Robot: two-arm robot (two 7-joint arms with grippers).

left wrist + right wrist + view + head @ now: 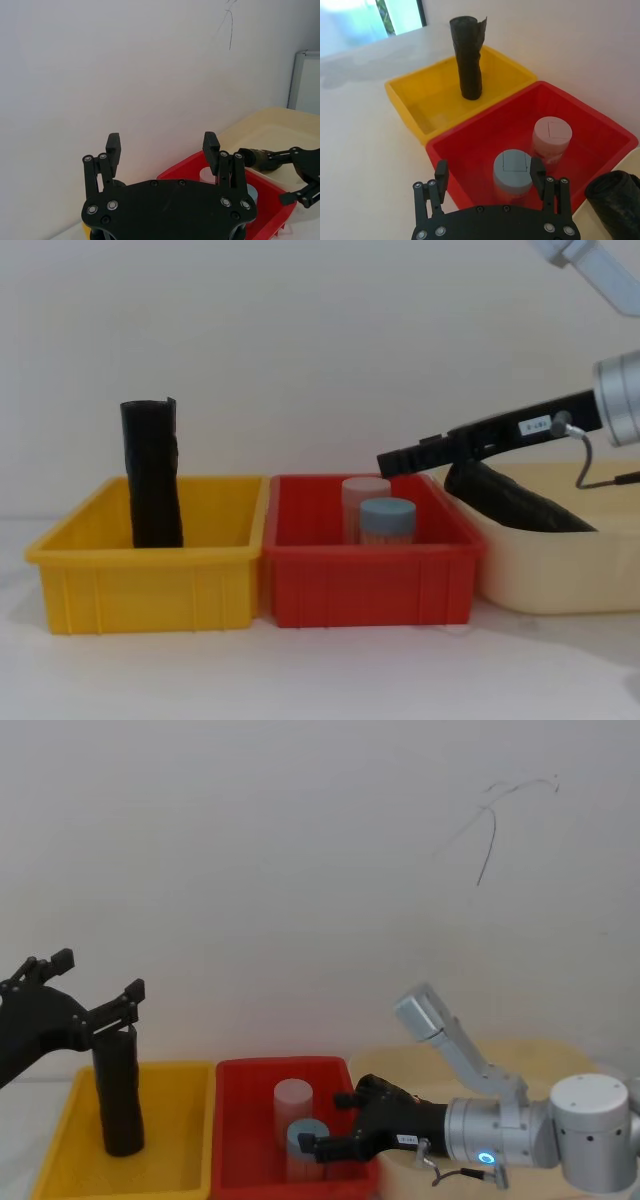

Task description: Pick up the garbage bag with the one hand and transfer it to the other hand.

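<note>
The garbage bag stands upright in the yellow bin, probably light, soft and slippery, best gripped mid-roll by the spread left gripper above it; the right gripper, fingers apart, hangs over the red bin.

Left gripper raised at far left, jaws spread; right gripper low, reaching leftward, jaws apart

A yellow bin and a red bin sit side by side, touching, on the white worktop. Inside the red bin stand a blue-lidded jar and a pale pink one. A cream tub sits just beside the red bin.
</note>
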